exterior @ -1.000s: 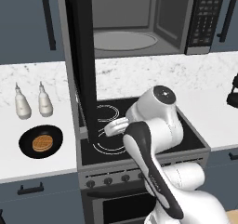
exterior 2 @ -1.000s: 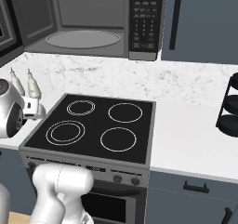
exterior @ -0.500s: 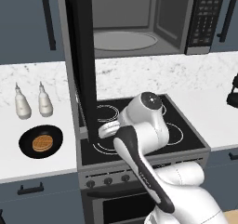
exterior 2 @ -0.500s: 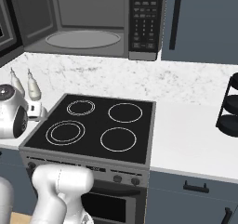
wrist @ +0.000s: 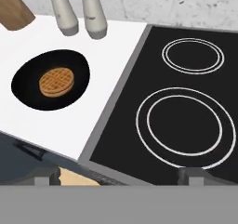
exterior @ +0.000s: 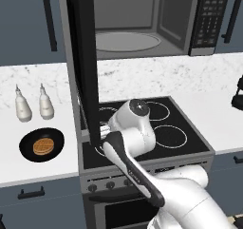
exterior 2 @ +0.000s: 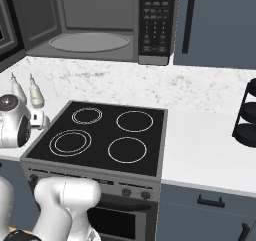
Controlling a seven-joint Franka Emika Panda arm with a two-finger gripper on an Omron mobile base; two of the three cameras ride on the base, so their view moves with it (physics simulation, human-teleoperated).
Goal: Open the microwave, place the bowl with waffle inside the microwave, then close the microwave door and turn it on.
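The microwave hangs above the stove with its grey cavity and glass turntable showing. The microwave door stands swung out toward me, edge-on, with the keypad on the right. The bowl with waffle is a shallow black bowl on the white counter left of the stove, the golden waffle lying flat in it. My gripper hovers over the stove's front left corner, open and holding nothing, with the bowl ahead and to its left. The door hides part of my hand.
Two white bottles stand behind the bowl near the wall. The black four-ring stove lies under my hand. A black tiered rack stands on the right counter. A brown wooden object sits at the far left of the counter.
My arm has swung left across the stove toward the counter with the bowl. The gripper has stayed open, and the microwave door has stayed open.
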